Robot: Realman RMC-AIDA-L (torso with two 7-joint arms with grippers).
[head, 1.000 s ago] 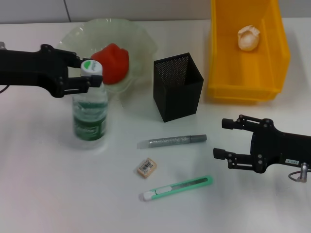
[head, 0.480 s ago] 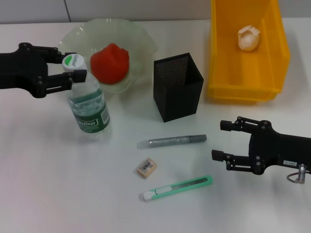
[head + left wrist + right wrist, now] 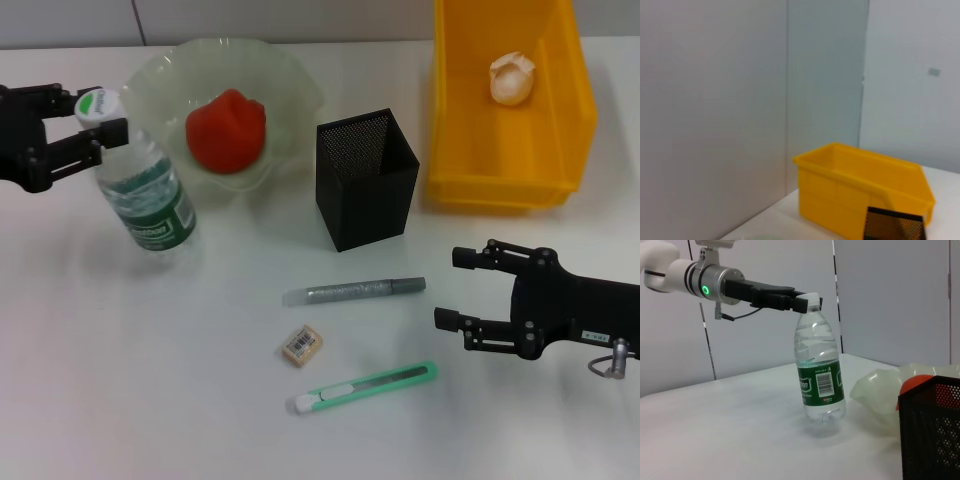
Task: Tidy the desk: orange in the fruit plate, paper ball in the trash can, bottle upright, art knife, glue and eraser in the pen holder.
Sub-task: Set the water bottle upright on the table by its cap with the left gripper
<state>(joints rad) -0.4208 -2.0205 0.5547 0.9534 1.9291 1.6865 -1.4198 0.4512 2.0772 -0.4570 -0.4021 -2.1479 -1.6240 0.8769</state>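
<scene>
- The left gripper (image 3: 100, 135), black and two-fingered, sits at the far left of the white desk (image 3: 150, 400), its jaws clenched on the white cap of the clear plastic water bottle with a green label (image 3: 145, 195); in the right wrist view the same gripper (image 3: 807, 302) pinches the cap and the bottle (image 3: 819, 375) stands upright with its base on the desk.
- The bottle stands just beside the pale green wavy-edged glass fruit plate (image 3: 290, 85); the orange-red fruit (image 3: 227, 130) lies in the plate.
- The black mesh square pen holder (image 3: 366, 178) stands upright near the middle, between the plate and the yellow plastic bin (image 3: 560, 120); the crumpled whitish paper ball (image 3: 512, 78) lies inside the bin.
- The grey glitter glue pen (image 3: 355, 290) lies flat in front of the holder; the small tan eraser (image 3: 301, 345) lies near it; the green-and-white art knife (image 3: 363, 387) lies closest to the robot; all three are apart from each other.
- The right gripper (image 3: 455, 288) hovers low at the right, jaws released and holding nothing, near the glue pen's tip and the knife's end.
</scene>
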